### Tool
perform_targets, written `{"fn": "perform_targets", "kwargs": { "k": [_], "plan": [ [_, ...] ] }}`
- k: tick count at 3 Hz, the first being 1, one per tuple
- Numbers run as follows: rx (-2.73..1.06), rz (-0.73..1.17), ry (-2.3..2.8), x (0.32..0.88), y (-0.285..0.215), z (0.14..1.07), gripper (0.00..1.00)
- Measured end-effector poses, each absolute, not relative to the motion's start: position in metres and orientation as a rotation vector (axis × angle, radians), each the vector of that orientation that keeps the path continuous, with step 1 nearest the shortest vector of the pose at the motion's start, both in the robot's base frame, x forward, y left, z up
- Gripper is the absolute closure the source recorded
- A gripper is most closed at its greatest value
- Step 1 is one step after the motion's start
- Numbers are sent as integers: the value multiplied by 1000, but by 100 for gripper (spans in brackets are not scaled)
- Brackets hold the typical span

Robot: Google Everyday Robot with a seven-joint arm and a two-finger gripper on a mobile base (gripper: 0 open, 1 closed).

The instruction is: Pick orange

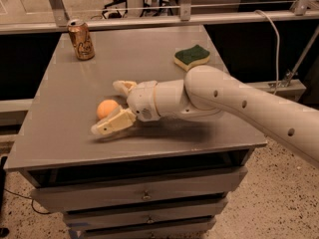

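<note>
Light: warm and rather dim, falling from above.
Glare: a soft sheen on the table (149, 49), upper middle of the frame.
Shadow: a soft dark patch beneath the arm (224, 98), at centre.
Gripper: the gripper (106, 107), left of centre, is lit on top and shaded underneath.
Edges: dark at both sides.

Smooth plastic gripper (105, 108) around matt orange (105, 105)
</note>
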State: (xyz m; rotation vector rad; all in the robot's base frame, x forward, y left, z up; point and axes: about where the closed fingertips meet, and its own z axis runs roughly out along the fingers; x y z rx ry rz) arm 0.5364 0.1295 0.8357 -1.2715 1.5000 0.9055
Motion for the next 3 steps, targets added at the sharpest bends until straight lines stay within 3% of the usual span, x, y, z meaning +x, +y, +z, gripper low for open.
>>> {"fn": "perform_targets", "kwargs": {
  "k": [3],
  "plan": [
    [-1234, 905, 1435, 537, 103, 858, 87]
  ]
}}
